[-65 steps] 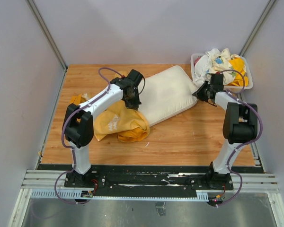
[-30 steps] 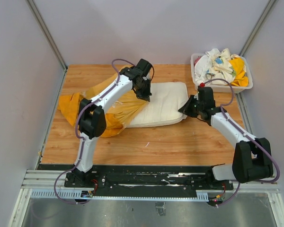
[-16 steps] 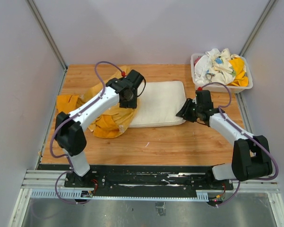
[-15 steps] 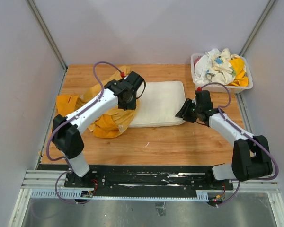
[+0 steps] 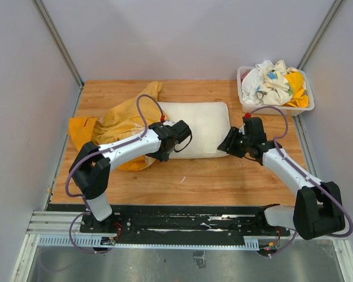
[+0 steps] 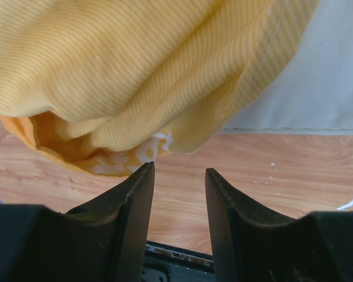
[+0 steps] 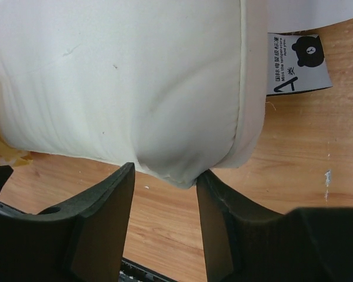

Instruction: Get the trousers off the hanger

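A cream-white pillow lies flat mid-table, its sewn label [image 7: 297,61] at the right corner. A yellow striped garment [image 5: 120,120] is spread to its left and overlaps its left edge. I cannot tell if the yellow one is the trousers. The hanger is out of view. My left gripper [image 5: 163,153] is open over bare wood just off the yellow hem [image 6: 123,59], with nothing between its fingers [image 6: 138,200]. My right gripper [image 5: 225,145] is open at the white pillow's near right corner [image 7: 135,76], which sags between its fingertips [image 7: 215,200].
A white basket [image 5: 240,73] heaped with mixed clothes [image 5: 276,79] stands at the back right corner. Grey walls close in the wooden table [image 5: 223,176] on three sides. The black mounting rail [image 5: 182,223] runs along the near edge.
Both grippers have opened and let go of the cloth. The left arm swung from the white pillow's far left down to its near left edge. The yellow garment now lies rumpled.
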Robot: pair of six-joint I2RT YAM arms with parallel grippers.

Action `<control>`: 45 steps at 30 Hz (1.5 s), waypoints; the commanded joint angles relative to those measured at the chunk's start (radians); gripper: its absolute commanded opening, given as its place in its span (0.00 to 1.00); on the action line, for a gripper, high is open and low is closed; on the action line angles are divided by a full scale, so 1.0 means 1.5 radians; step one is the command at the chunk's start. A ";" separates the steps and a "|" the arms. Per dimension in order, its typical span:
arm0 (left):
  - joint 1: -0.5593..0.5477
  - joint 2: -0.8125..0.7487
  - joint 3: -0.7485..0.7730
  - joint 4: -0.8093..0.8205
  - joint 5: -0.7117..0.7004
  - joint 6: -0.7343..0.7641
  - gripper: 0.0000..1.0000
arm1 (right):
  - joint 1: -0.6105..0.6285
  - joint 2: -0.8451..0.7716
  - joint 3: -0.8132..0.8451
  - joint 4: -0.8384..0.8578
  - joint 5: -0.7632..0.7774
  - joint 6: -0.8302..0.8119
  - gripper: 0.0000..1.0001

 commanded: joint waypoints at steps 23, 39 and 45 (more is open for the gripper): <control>-0.017 0.068 0.019 -0.051 -0.168 -0.062 0.00 | 0.068 -0.146 -0.103 0.062 -0.085 0.041 0.60; -0.012 -0.027 -0.008 -0.012 -0.065 -0.064 0.00 | 0.284 0.185 -0.031 0.443 -0.086 0.299 0.71; -0.011 -0.036 -0.011 -0.004 -0.054 -0.051 0.00 | 0.318 0.315 0.022 0.567 -0.038 0.404 0.72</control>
